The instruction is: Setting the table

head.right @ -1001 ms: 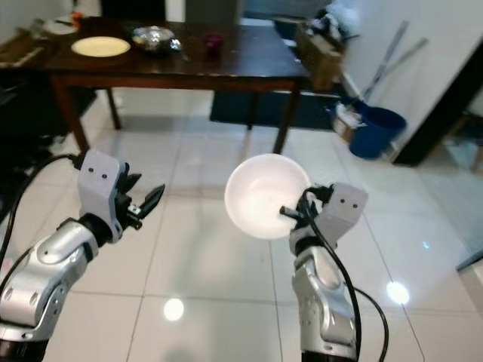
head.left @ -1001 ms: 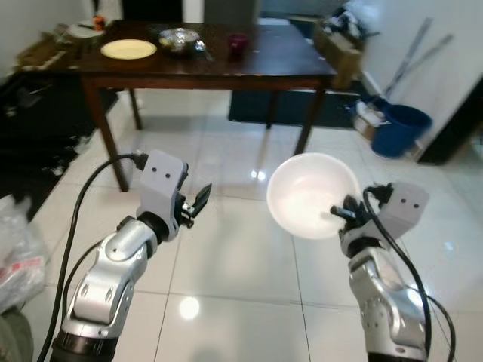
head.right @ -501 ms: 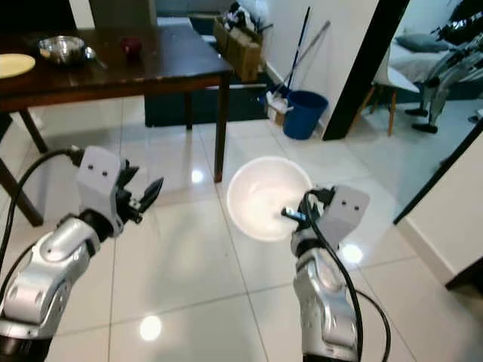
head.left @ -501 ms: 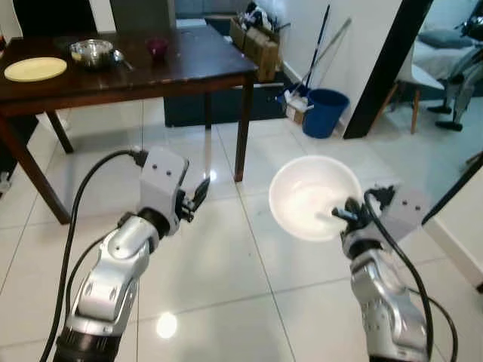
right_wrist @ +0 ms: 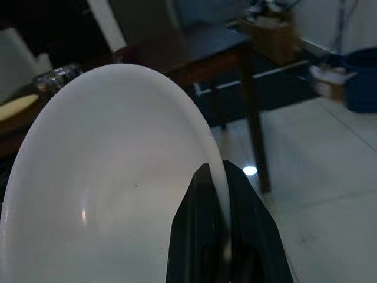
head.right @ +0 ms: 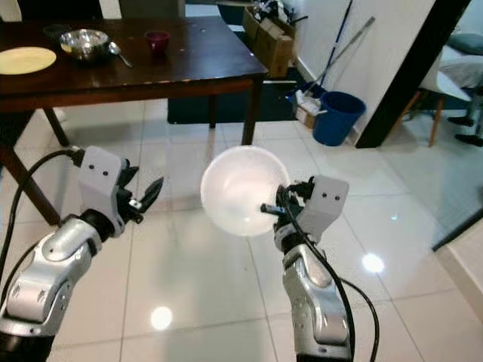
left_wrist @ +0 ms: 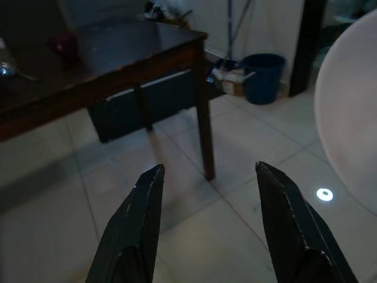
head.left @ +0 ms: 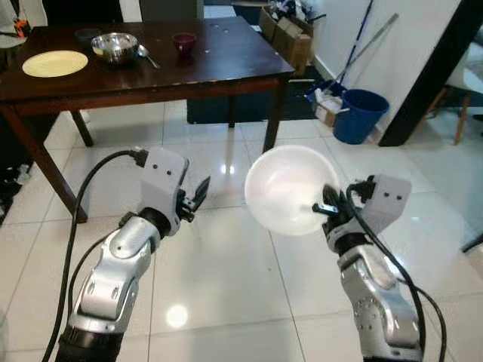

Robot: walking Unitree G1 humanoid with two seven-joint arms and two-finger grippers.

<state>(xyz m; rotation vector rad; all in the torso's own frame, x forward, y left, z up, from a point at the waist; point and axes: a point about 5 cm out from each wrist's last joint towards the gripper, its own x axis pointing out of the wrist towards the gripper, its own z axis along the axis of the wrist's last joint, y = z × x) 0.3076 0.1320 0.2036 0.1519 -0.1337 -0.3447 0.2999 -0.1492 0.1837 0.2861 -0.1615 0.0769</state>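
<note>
A white bowl [head.left: 287, 188] hangs in the air over the tiled floor, tilted so its hollow faces me. My right gripper [head.left: 326, 209] is shut on its rim, and the two black fingers [right_wrist: 203, 236] pinch that rim in the right wrist view. My left gripper [head.left: 198, 197] is held out at chest height with its fingers [left_wrist: 138, 218] apart and nothing between them. Ahead on the left stands a dark wooden table [head.left: 219, 64]. On it lie a yellow plate [head.left: 54, 63], a metal bowl [head.left: 115, 47] with a spoon [head.left: 146, 56] and a small dark red cup [head.left: 183, 41].
A blue bucket [head.left: 359, 115], mop handles [head.left: 362, 41] and cardboard boxes [head.left: 290, 34] stand against the wall on the right. A dark rug [head.left: 249, 105] lies under the far side of the table. Glossy white tiles [head.left: 226, 286] lie between me and the table.
The camera has turned, so the table has shifted in the picture and sits closer to the middle. The bowl has moved a little left in my right gripper. The left gripper stays open.
</note>
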